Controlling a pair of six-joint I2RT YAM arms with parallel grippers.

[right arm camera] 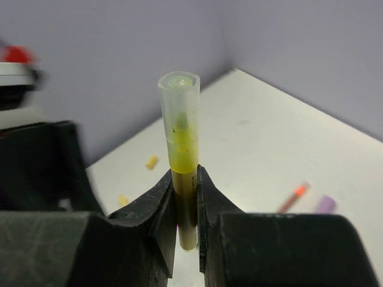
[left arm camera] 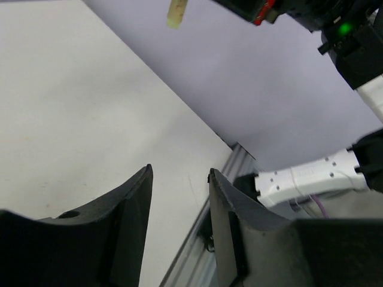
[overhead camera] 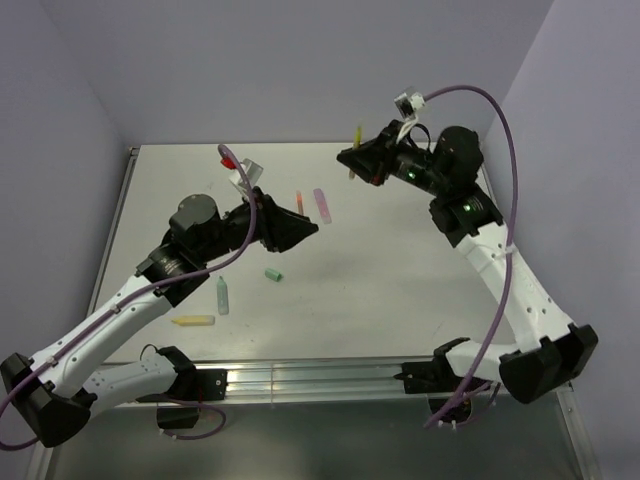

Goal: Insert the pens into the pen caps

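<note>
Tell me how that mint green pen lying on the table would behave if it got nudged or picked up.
The mint green pen looks round and slim, lying flat, so a sideways nudge would probably roll it. It seems rigid plastic, likely staying straight in a grip. Small, so probably light.

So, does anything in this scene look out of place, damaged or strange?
Nothing looks damaged or spilled. The right pincer holds an olive-yellow pen, its cap on and in line with it. A green cap lies loose on the table, apart from the mint pen; that fits an unfinished task.
</note>
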